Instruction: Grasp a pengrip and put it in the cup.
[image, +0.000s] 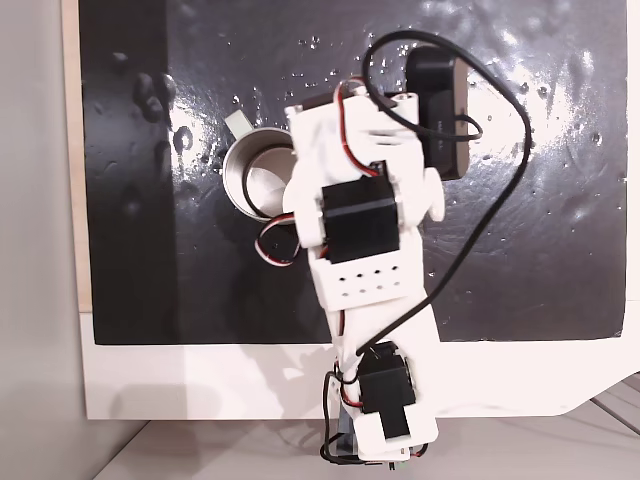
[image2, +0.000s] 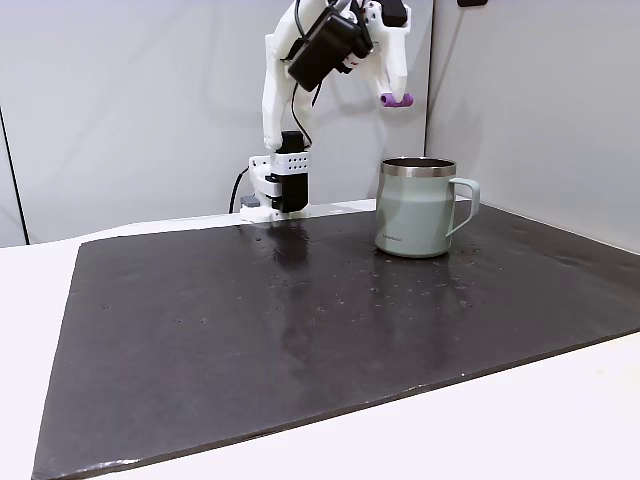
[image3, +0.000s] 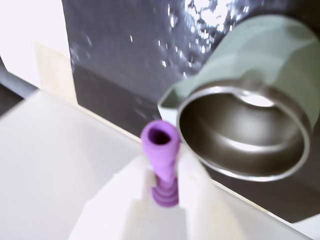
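You've got the pengrip (image3: 161, 162) pinched between the fingers (image3: 192, 187), which are closed on its ribbed lower part, one white finger on each side in the wrist view. Its open flared end sticks out past the fingertips, pointing toward the camera-side rim of the cup (image3: 280, 90). In that view the pengrip sits just left of the cup's mouth, not over the opening.

From the side fixed view, your gripper (image2: 390, 92) hangs high in the air with the pengrip (image2: 396, 99) poking out sideways, above the cup (image2: 417, 212) and slightly left of its centre, well clear of the rim. The cup stands upright on the dark mat (image2: 250, 340), handle to the right.

From the top fixed view, your arm (image: 350, 200) covers the right part of the cup (image: 245, 175); the pale inside shows to the left of it.
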